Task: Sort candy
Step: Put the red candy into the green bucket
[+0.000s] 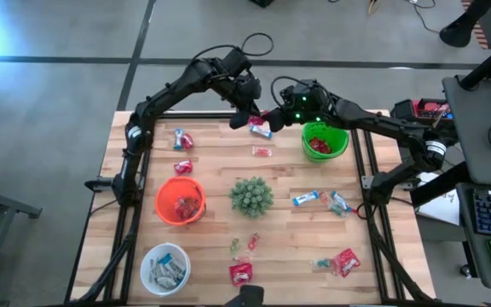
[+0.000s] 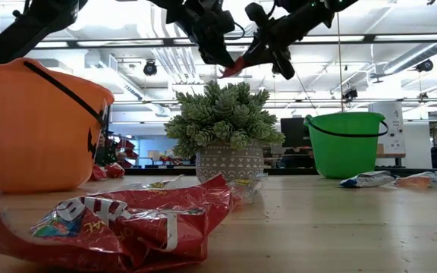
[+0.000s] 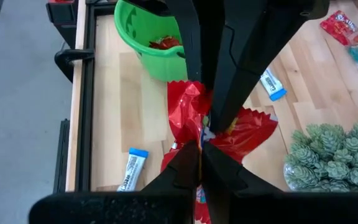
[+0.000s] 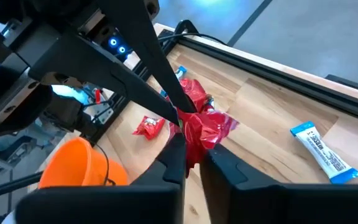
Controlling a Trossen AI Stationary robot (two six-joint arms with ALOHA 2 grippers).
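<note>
A crumpled red candy packet point(image 1: 258, 120) hangs in the air above the table's far middle, between both grippers. My left gripper point(image 1: 247, 118) comes at it from the left, my right gripper point(image 1: 271, 115) from the right, and both are shut on it. In the low view the packet point(image 2: 232, 68) shows high above the spiky plant point(image 2: 222, 121). Below it a blue-and-white bar point(image 1: 261, 131) lies on the wood. More candy lies scattered: red packets point(image 1: 182, 140), bars point(image 1: 305, 199) and small green and pink pieces point(image 1: 244, 245). My left gripper pinches the red packet between its two fingers at one crumpled end point(image 3: 199, 142), slanting down from the table's left. The packet is lifted clear of the table and spreads out beyond the fingertips. My right gripper pinches the same packet between its two fingers at the opposite end point(image 4: 192, 138), slanting slightly down from the table's right. Its fingertips nearly meet the left gripper's fingertips point(image 4: 178, 116), and the packet bunches between the two holds.
A green bucket point(image 1: 339, 145) holding red packets stands at the far right. An orange bucket point(image 1: 162, 205) is at the left, a white bowl point(image 1: 148, 256) of bars at the near left, and the plant point(image 1: 251, 196) in the middle. A large red packet point(image 2: 127, 220) lies near the front edge.
</note>
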